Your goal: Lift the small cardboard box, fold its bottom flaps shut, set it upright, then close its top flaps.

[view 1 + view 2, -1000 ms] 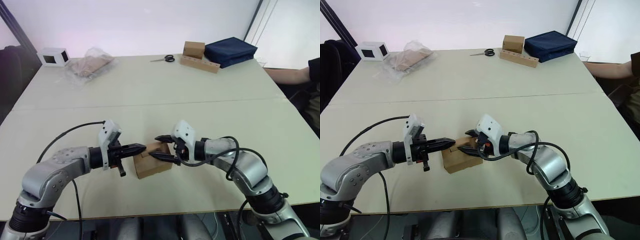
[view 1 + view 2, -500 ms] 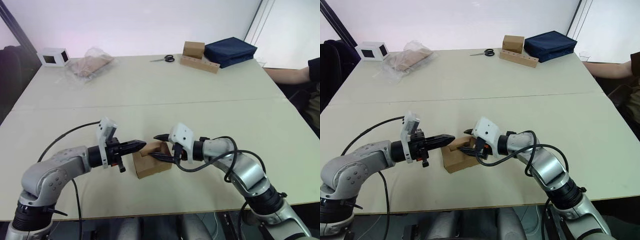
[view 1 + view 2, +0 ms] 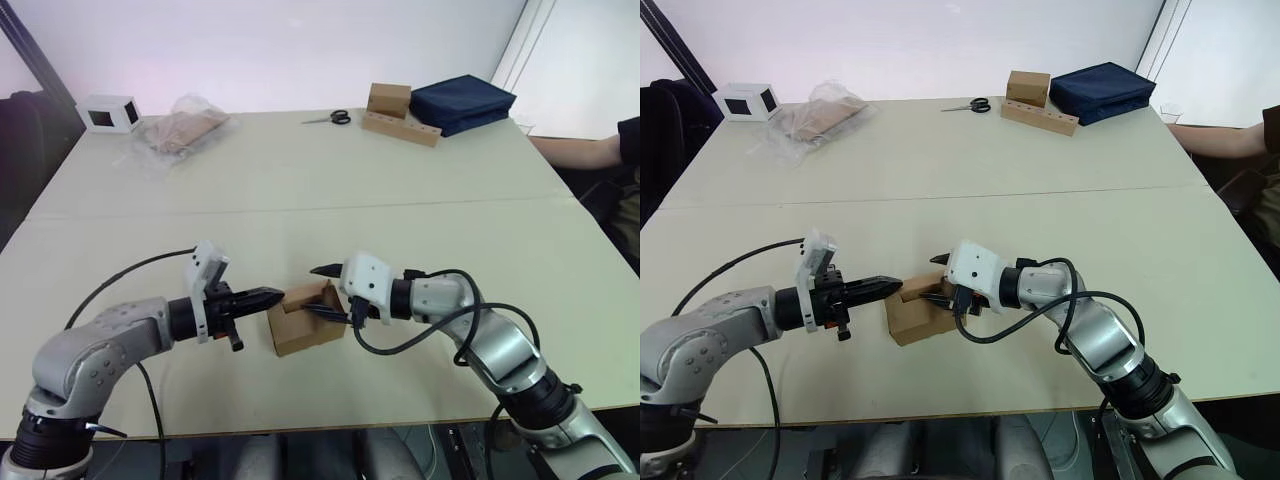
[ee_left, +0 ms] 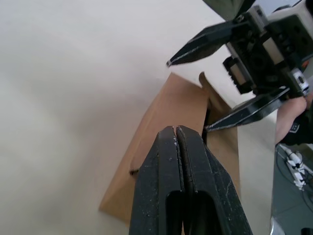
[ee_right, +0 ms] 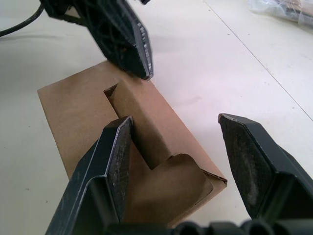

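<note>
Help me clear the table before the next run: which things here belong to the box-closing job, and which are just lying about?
In the job:
small cardboard box
top flaps
left gripper, shut, tip at the box
right gripper, open over the box

Lying about:
scissors
navy bag
brown cube on a hole-dotted slab
white cube
plastic bag

The box (image 3: 306, 320) is hemmed in on both sides: the left hand (image 3: 277, 294), fingers together, at its left edge, and the right hand (image 3: 331, 293), fingers spread, over its right end. Bare worktop (image 3: 330, 190) lies open beyond; scissors (image 3: 328, 118) and bag (image 3: 178, 128) are well apart.
</note>
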Available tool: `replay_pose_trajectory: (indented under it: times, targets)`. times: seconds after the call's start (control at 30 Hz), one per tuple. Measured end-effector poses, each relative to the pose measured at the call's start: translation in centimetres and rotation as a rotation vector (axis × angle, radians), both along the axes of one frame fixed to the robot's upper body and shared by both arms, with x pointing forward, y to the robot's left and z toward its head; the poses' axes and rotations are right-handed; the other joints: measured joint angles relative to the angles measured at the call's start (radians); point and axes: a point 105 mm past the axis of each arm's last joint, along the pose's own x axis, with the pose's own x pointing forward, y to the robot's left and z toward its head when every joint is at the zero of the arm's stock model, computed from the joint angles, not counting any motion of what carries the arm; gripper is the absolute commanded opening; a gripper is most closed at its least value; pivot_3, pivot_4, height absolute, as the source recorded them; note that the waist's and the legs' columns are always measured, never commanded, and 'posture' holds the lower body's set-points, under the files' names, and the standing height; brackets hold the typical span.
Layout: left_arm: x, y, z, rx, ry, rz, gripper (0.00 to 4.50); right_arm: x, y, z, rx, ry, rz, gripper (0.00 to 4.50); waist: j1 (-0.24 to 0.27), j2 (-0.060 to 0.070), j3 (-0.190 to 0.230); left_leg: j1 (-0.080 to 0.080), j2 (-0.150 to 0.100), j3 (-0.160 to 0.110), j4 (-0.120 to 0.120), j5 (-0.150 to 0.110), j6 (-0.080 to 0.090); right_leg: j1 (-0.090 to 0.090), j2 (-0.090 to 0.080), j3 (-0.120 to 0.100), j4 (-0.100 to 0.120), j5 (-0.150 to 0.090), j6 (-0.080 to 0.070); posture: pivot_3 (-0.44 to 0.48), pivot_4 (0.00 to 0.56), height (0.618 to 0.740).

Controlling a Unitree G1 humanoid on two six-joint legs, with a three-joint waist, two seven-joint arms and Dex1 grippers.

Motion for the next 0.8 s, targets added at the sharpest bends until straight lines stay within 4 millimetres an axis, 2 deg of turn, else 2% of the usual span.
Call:
replay_pose_trajectory:
  times: [0.53, 0.67, 0.8]
  targets:
    - [0.6, -0.8, -0.5, 0.001, -0.064, 0.031, 0.0, -0.1, -0.1, 0.3, -0.062, -0.019, 0.021, 2.89, 0.002, 0.0, 0.0, 0.0, 0.0, 0.0, 0.0, 0.0, 0.0, 0.0, 0.0, 0.0, 0.0, 0.0, 0.0, 0.0, 0.15, 0.74]
    - [0.5, -1.0, -0.5, 0.011, -0.067, 0.027, 0.0, -0.6, -0.1, 0.5, 0.003, 0.101, 0.027, 2.89, 0.003, 0.0, 0.0, 0.0, 0.0, 0.0, 0.0, 0.0, 0.0, 0.001, 0.0, 0.0, 0.0, 0.0, 0.0, 0.0, 0.15, 0.74]
    - [0.3, -1.5, -0.5, 0.027, -0.076, 0.011, 0.0, -1.1, 0.1, 1.8, 0.133, 0.225, 0.029, 2.89, 0.004, 0.0, 0.0, 0.0, 0.0, 0.0, 0.0, 0.0, 0.0, 0.001, 0.0, 0.0, 0.0, 0.0, 0.0, 0.0, 0.15, 0.74]
